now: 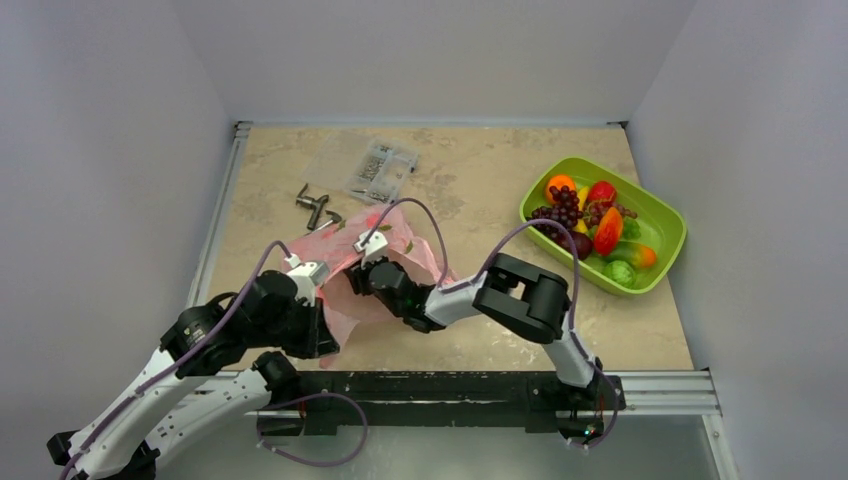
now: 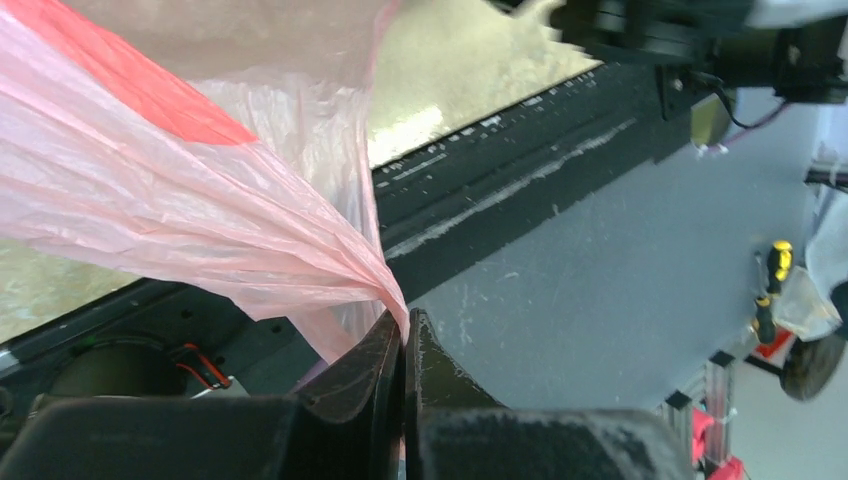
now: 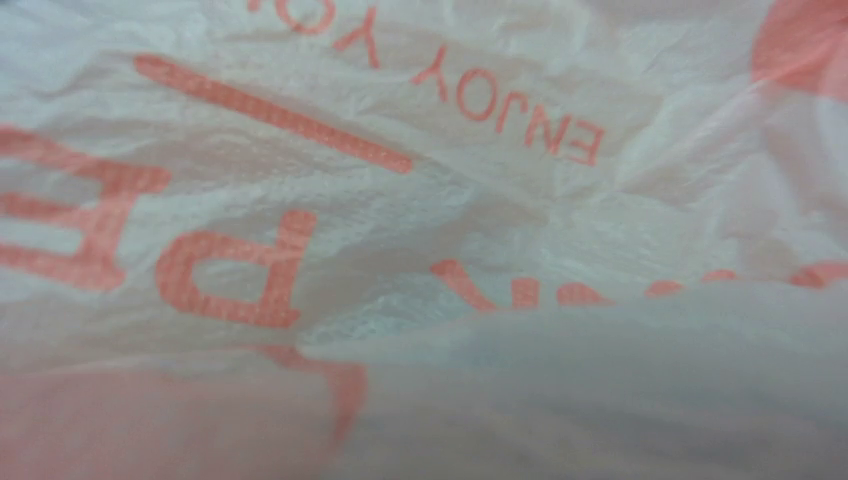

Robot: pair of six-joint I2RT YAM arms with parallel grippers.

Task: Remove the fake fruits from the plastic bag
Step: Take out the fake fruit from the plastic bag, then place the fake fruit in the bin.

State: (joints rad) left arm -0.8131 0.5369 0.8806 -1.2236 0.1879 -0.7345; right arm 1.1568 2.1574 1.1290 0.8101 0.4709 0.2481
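Left end effector (image 2: 404, 335), clamped on plastic bag (image 2: 170, 200)

**Landmark:** plastic bag (image 1: 385, 262), heaped near-left on the counter (image 1: 480, 190).

- **Beyond the bag:** clear screw box (image 1: 380, 168) and loose metal hardware (image 1: 318, 208), both near its far edge, leaving only a narrow gap.
- **Right of the bag:** right arm (image 1: 525, 295) lies low across the approach. Past it is bare counter, an open passage to the green tray (image 1: 672, 222) heaped with fake fruits (image 1: 590, 225).
- **Left of the bag:** left arm (image 1: 250, 310), left fingers (image 2: 370, 370) pinched on a gathered tail of film, with the wall close behind.
- **Near side of the bag:** black rail (image 1: 450, 385).
- **Inside the bag:** film fills the right wrist view, so there is probably little room.
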